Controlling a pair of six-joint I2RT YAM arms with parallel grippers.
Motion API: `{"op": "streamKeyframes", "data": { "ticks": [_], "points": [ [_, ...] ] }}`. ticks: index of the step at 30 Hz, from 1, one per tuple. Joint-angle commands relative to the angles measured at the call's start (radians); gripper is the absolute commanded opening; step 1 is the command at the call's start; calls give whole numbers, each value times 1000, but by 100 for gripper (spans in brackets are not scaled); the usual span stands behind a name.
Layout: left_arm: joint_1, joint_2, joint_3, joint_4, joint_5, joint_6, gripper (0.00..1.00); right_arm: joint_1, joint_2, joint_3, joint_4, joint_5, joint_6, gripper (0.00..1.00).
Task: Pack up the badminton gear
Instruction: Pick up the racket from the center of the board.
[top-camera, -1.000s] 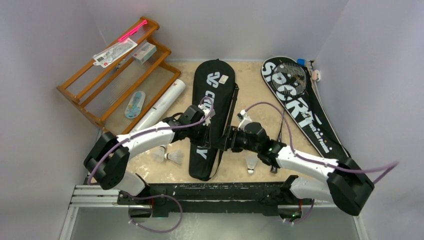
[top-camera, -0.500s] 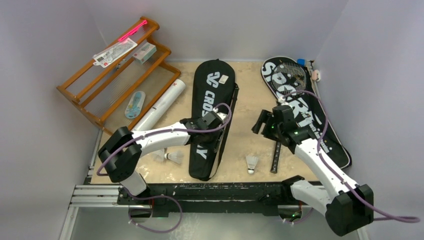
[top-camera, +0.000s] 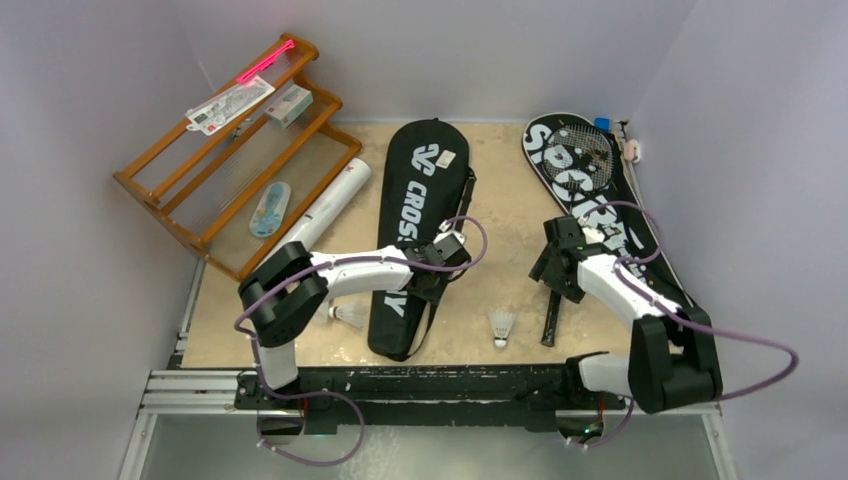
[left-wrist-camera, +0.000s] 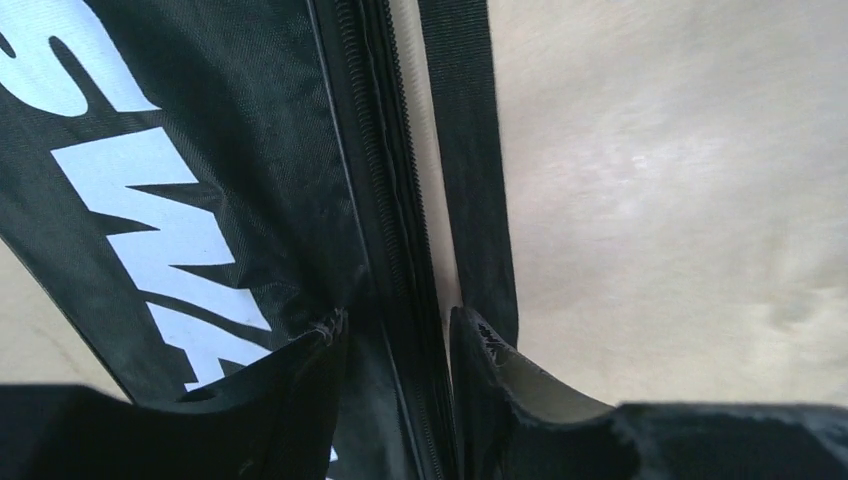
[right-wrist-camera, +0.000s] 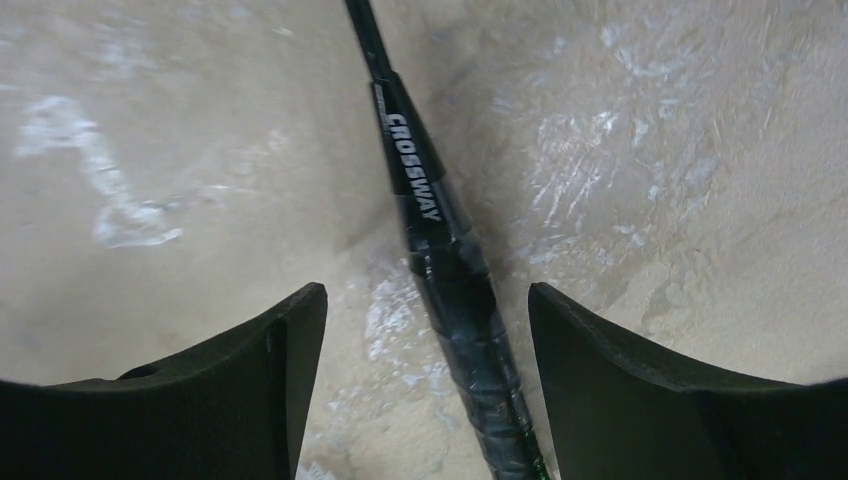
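Note:
A black racket bag (top-camera: 420, 180) with white lettering lies in the middle of the table. My left gripper (top-camera: 445, 262) is at its right edge. In the left wrist view the left gripper (left-wrist-camera: 398, 325) is open, its fingers either side of the bag's zip edge (left-wrist-camera: 380, 150), next to a black strap (left-wrist-camera: 470, 150). A racket (top-camera: 585, 150) lies with its head on the second bag (top-camera: 640, 260). My right gripper (top-camera: 553, 278) hangs over its handle. Seen from the right wrist, the right gripper (right-wrist-camera: 425, 295) is open and straddles the black handle (right-wrist-camera: 450, 280) without touching it.
Three white shuttlecocks (top-camera: 502, 325) (top-camera: 347, 315) lie near the front edge. A long white tube (top-camera: 325, 210) lies beside the orange wooden rack (top-camera: 230, 150) at the back left. White walls close in both sides.
My left gripper slid to the bag's right edge and its jaws opened. My right gripper left the middle bag and swung right, over the racket handle.

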Motion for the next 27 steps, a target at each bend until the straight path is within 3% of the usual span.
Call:
{"op": "streamKeyframes", "data": {
  "ticks": [1, 3, 6, 8, 11, 15, 21, 27],
  "points": [
    [4, 40, 13, -107, -113, 1, 33, -6, 78, 43, -39, 79, 63, 75],
    [5, 41, 9, -121, -130, 5, 26, -6, 106, 49, -17, 59, 43, 74],
    [5, 49, 4, -130, -145, 8, 15, -6, 138, 62, -3, 15, 24, 65],
    [6, 51, 4, -130, -145, 8, 9, -6, 126, 65, -2, 2, 26, 50],
    [6, 31, 5, -125, -132, 12, 1, -5, 60, 69, -10, 8, 4, 17],
    [6, -28, -4, -116, -117, 26, 0, -3, -28, 132, -69, 43, -69, 2],
    [6, -122, 4, -142, -111, 34, 0, 36, -126, 218, -152, -19, -197, 0],
    [6, -173, 25, -174, -96, 26, 0, 180, -137, 332, -276, -62, -227, 0]
  ]
}}
